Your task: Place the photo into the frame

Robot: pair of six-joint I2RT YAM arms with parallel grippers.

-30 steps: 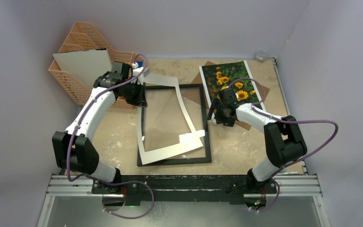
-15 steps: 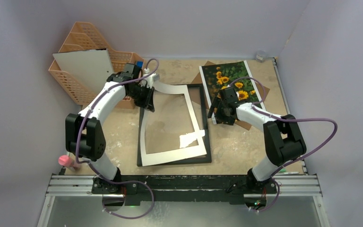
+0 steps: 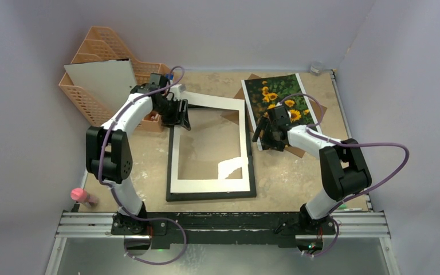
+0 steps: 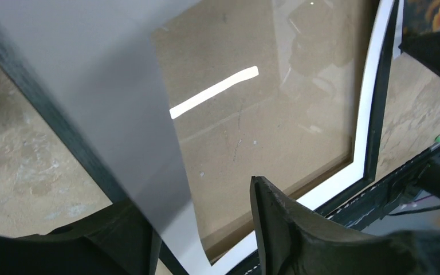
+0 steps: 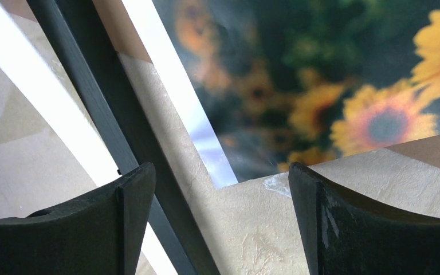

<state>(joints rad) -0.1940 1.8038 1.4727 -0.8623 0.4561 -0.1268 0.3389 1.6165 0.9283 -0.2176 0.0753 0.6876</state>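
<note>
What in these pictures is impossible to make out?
- Top view: the right claw covers the near left corner of the photo.
- Top view: the photo covers most of the brown board beneath it.
- Top view: a grey sheet hides much of the orange basket.
- Top view: the small thing at the far right is too small to name.
- Right wrist view: the photo is blurred and cut off by the edges.
</note>
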